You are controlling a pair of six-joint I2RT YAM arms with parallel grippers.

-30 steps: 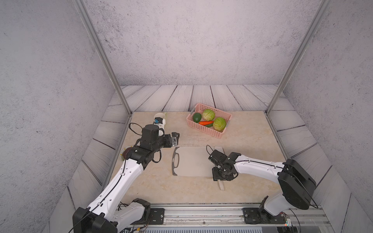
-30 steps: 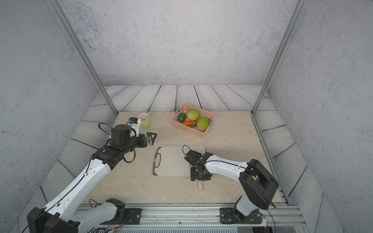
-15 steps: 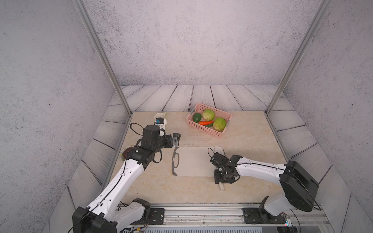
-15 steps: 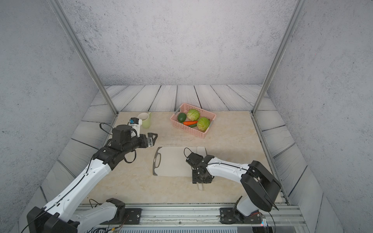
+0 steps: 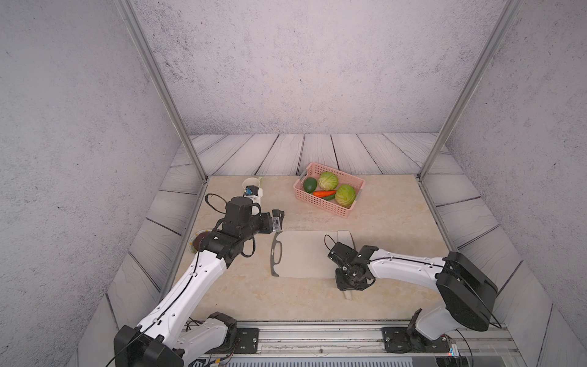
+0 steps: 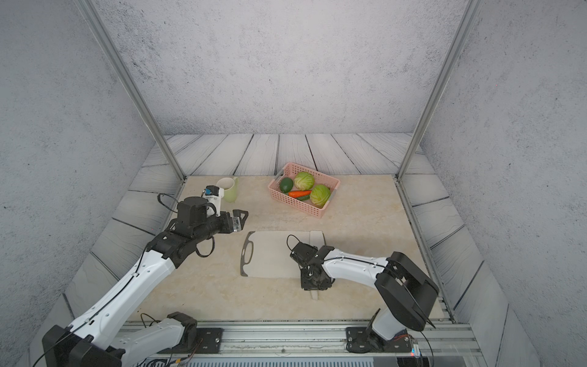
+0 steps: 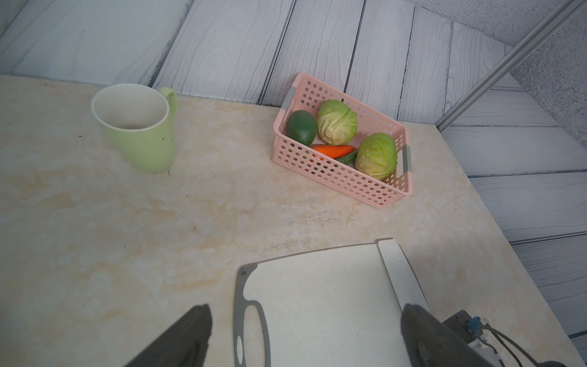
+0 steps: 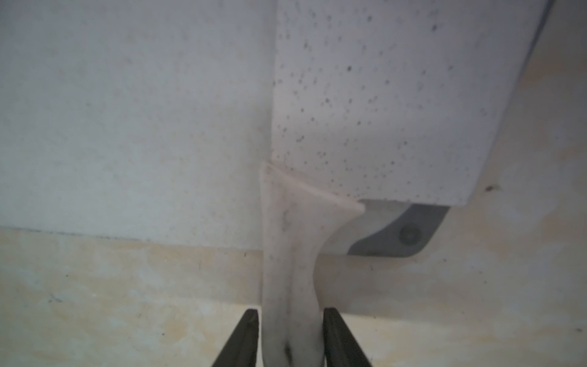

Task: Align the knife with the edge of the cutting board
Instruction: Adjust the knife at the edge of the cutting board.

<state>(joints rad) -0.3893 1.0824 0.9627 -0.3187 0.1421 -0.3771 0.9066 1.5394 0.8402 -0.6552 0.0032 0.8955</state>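
Since a second ago, the right gripper [image 8: 289, 313] has eased outward past the cutting board's [image 8: 127, 127] near edge, and its jaws have narrowed to pinch the knife [image 8: 374, 95] by its handle. The blade lies flat along the board's end opposite the handle hole. The left gripper [image 7: 306, 306] hangs open above the hole end.
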